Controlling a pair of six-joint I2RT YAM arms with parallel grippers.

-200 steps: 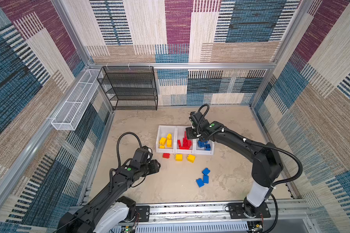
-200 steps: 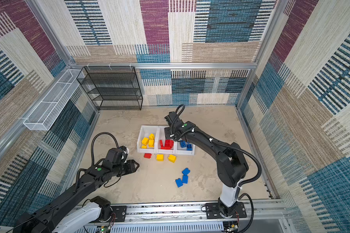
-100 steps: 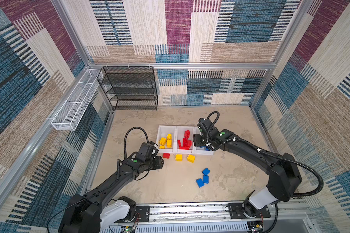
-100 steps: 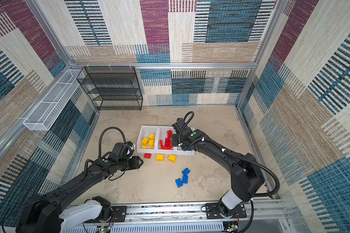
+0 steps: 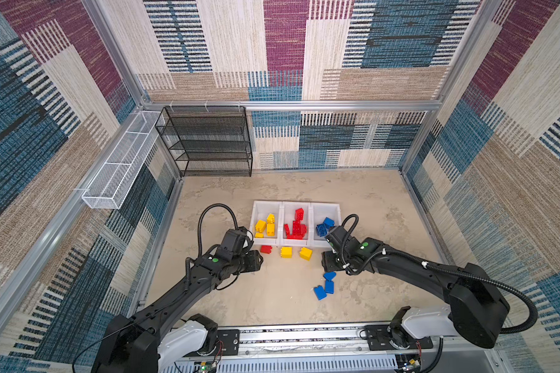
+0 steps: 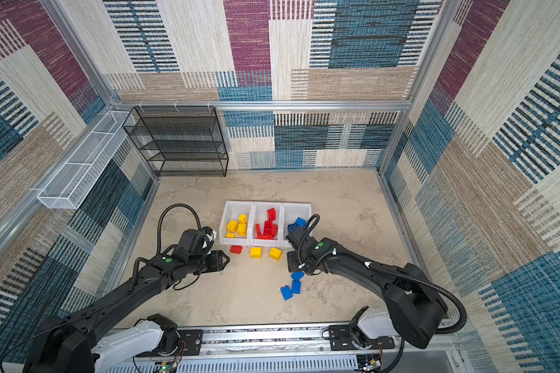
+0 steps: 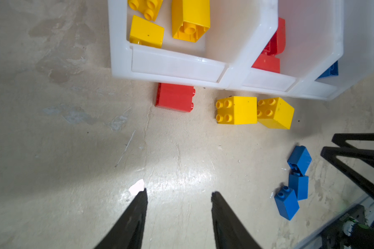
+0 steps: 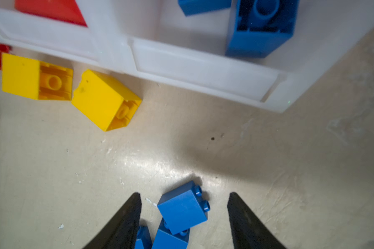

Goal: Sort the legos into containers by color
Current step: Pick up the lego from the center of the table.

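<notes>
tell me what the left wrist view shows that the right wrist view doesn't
Left wrist only: the yellow bin with its yellow bricks, the studs of the two loose yellow bricks, and part of the right arm.
Right wrist only: those loose bricks' hollow undersides, and one blue brick lying between the right arm's open jaws, untouched.
Both: the loose red brick, the three loose blue bricks, the red bin and the blue bin.

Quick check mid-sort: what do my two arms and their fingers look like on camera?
Left arm and right arm: matte black, white base links, a green dot near each wrist, ribbed black cables looping off them. Fingers: black, tapering wedges.
</notes>
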